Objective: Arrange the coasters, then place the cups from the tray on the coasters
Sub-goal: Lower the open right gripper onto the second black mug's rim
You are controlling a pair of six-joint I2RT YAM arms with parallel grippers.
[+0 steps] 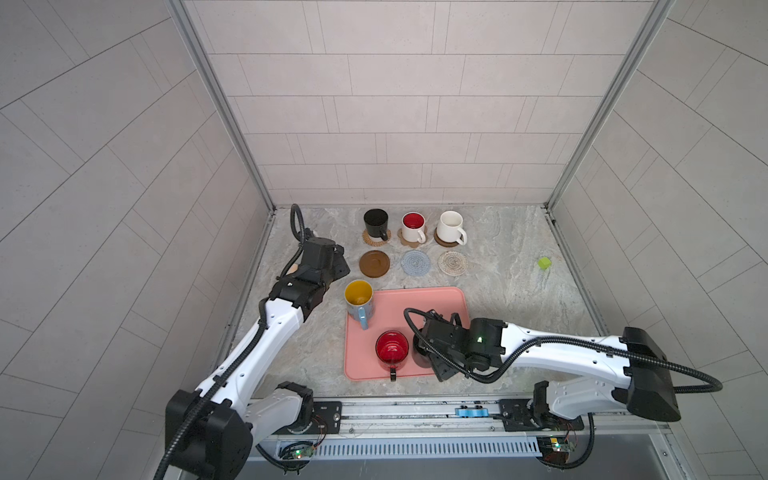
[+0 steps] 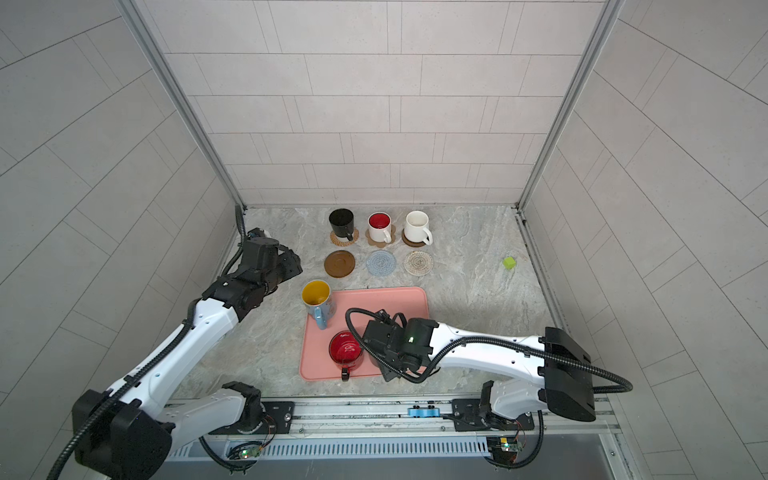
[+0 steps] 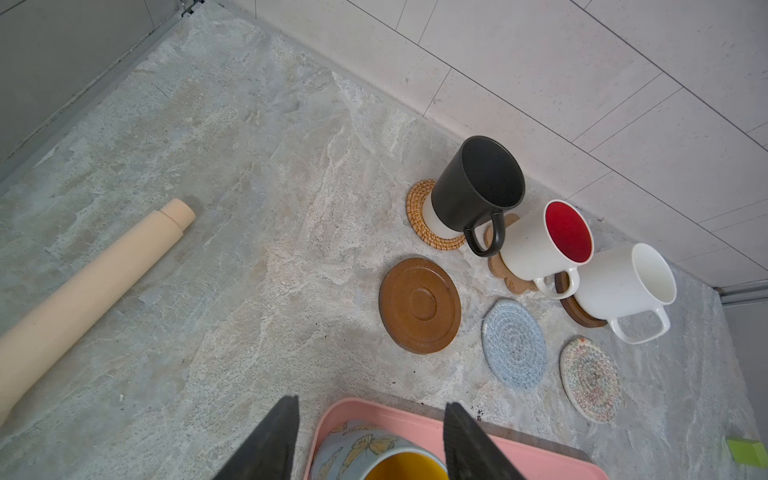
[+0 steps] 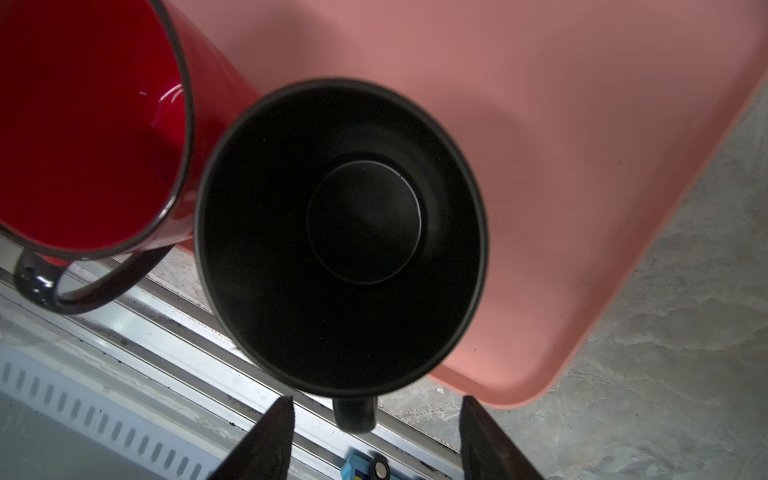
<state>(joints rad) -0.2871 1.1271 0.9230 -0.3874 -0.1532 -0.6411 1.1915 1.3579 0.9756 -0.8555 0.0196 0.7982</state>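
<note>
From where I stood, the right end effector hung open over the near edge of the pink tray. Its fingers were set either side of the handle of the near black mug, not yet pinching it. The red mug stood just beside that black one, their walls almost touching. A squeeze that caught the handle off-centre looked likely to swing the body round into its neighbour. So slim a hold could also have let the mug twist and sag once it left the tray. The left end effector was open too and held nothing, poised above the light blue mug at the tray's far left corner. If both arms had carried at once, I judged they might have crowded each other over the same small patch of tabletop. The three free coasters, the brown wooden disc, the grey-blue crochet round and the whitish crochet round, lay close in front of the filled back row. There the far black mug, the white mug with red inside and the plain white mug turned their handles forward. A mug brought in too far back could have clipped one. One set down sliding could have dragged a soft crochet mat out of line.
</note>
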